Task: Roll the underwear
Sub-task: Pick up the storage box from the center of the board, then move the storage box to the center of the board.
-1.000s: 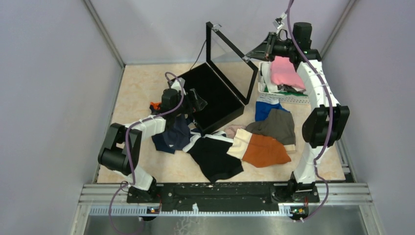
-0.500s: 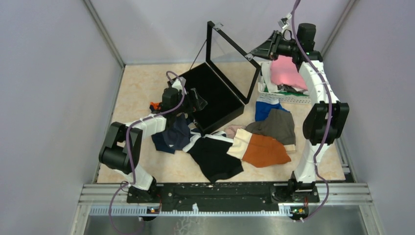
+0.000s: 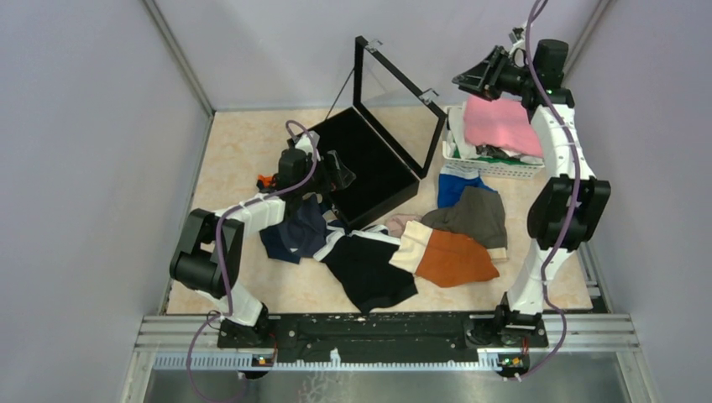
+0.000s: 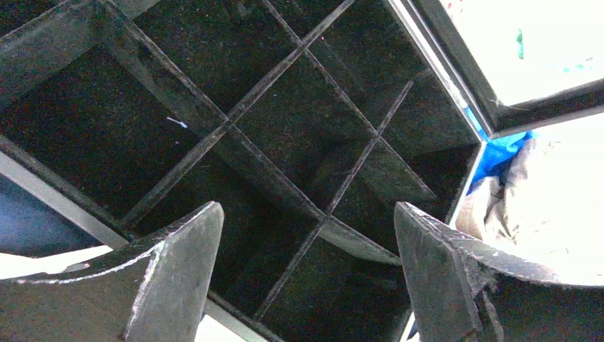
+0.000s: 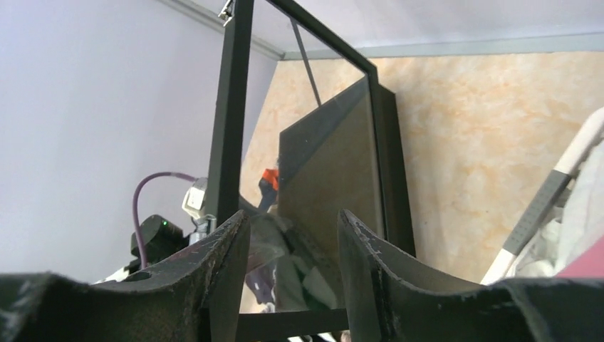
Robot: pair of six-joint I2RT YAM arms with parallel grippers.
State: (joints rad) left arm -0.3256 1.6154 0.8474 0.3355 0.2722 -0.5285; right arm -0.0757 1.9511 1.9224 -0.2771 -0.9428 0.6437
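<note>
Several pieces of underwear lie loose on the table: navy point(image 3: 294, 237), black with a white waistband point(image 3: 369, 270), rust-orange point(image 3: 455, 259), grey point(image 3: 476, 214) and royal blue point(image 3: 458, 186). My left gripper point(image 3: 340, 175) hangs open over the divided black box point(image 3: 374, 164). In the left wrist view its fingers point(image 4: 178, 274) stand wide apart above the compartments, with the left gripper point(image 4: 306, 278) holding nothing. My right gripper point(image 3: 459, 81) is raised at the back right, just off the box's upright lid point(image 3: 395, 88). In the right wrist view the right gripper point(image 5: 293, 217) has its jaws apart and empty.
A white basket point(image 3: 491, 168) at the back right holds a pink folded cloth point(image 3: 502, 124) and white items. The open lid's frame point(image 5: 231, 107) stands close in front of the right fingers. Blue fabric point(image 4: 502, 153) lies past the box's rim. Walls enclose the table.
The right gripper has opened and drawn back to the right, away from the lid's top corner. The lid stays upright. The left arm has not moved.
</note>
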